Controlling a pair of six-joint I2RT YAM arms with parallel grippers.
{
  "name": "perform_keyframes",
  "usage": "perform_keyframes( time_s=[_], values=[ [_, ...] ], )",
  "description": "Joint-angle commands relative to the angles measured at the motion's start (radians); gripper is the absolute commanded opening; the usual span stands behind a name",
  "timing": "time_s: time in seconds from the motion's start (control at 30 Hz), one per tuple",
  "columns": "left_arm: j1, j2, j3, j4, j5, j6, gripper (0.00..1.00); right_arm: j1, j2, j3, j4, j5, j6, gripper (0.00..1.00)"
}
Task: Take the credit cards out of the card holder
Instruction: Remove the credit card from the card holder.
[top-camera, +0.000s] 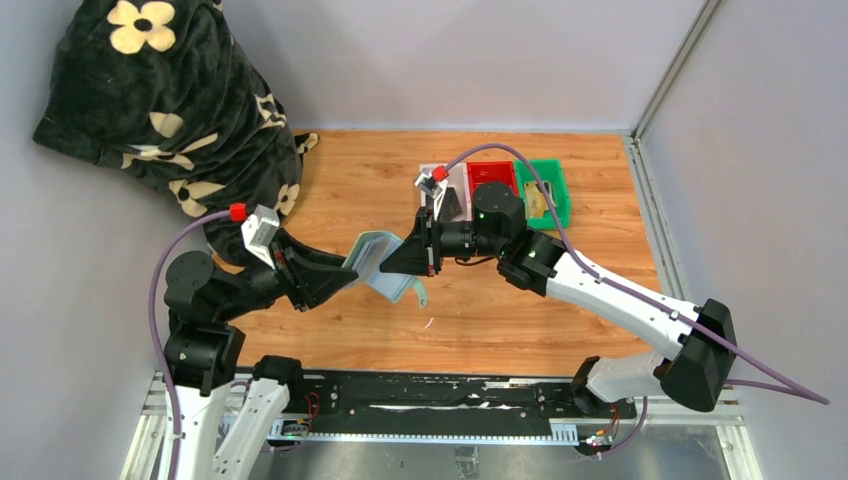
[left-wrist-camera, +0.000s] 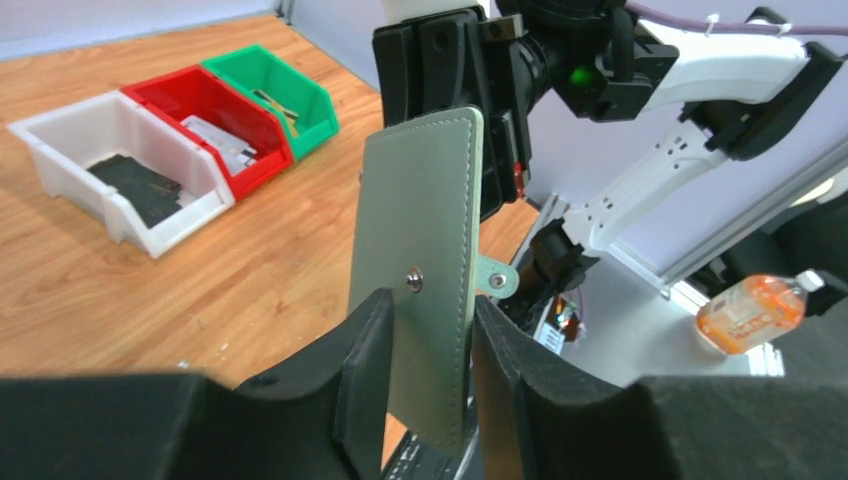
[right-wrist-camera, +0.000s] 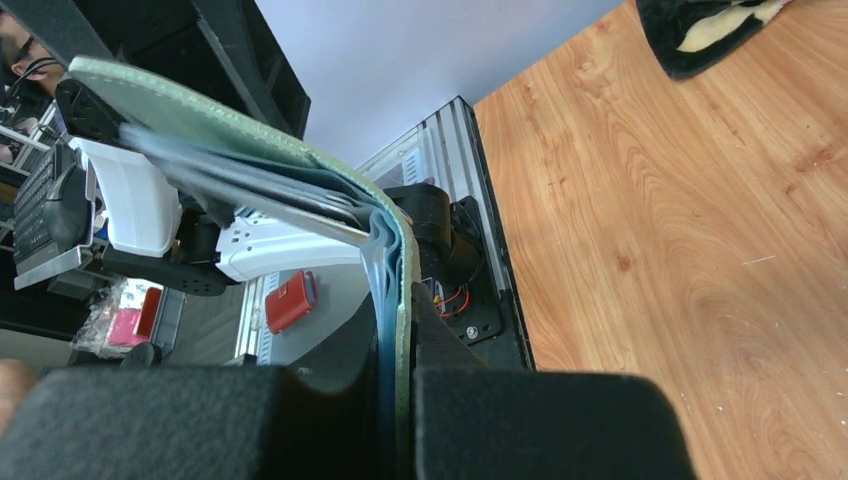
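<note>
We are starting at the right gripper (right-wrist-camera: 395, 335), and it is clamping down tight. Both fingers (right-wrist-camera: 345, 350) are pressing on the card holder (top-camera: 385, 263), pinching one sage-green leaf and its pale blue pocket lining edge-on between them.

The left gripper (left-wrist-camera: 430, 308) is facing it from the other side. Its fingers are standing somewhat apart, and the card holder's other leaf is slanting down through the gap. They are not squeezing that leaf, only flanking it.

So the card holder is hanging in the air above the wooden table (top-camera: 350, 180), spread open between the two grippers. Its short closing tab (left-wrist-camera: 497, 277) is dangling off one edge, and a metal snap stud (left-wrist-camera: 414, 282) is glinting on the outer face. Pale layers are showing inside the fold, but they are blurring together, and we cannot say whether any of them is one of the credit cards.

Looking outward, three bins are sitting side by side at the far edge of the table: a white bin (left-wrist-camera: 175, 230) with a flat dark thing inside, a red bin (left-wrist-camera: 258, 172) and a green bin (left-wrist-camera: 318, 120). In the far left corner a black blanket (top-camera: 160, 90) with cream flowers is lying heaped.
</note>
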Motion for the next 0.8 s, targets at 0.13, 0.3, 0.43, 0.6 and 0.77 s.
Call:
perform_keyframes(
  time_s=[0.13,0.3,0.43,0.6,0.77],
  values=[
    [-0.002,-0.003,-0.002,-0.002,0.033,-0.001,0.5,0.019,-0.027,0.003,0.049,0.013,-0.01,0.0],
    [-0.002,-0.023,0.01,-0.043,-0.067,0.066,0.5,0.024,-0.027,0.012,0.049,0.006,-0.002,0.0],
    [-0.002,-0.046,0.001,-0.034,-0.148,0.092,0.52,0.041,-0.02,0.036,0.035,0.004,-0.008,0.0],
    [-0.002,-0.062,0.012,-0.055,-0.33,0.123,0.47,0.048,-0.031,0.035,0.018,-0.005,-0.021,0.0],
    [-0.002,-0.09,0.01,-0.016,-0.371,0.094,0.38,0.048,-0.051,0.019,0.024,-0.016,-0.03,0.0]
  ],
)
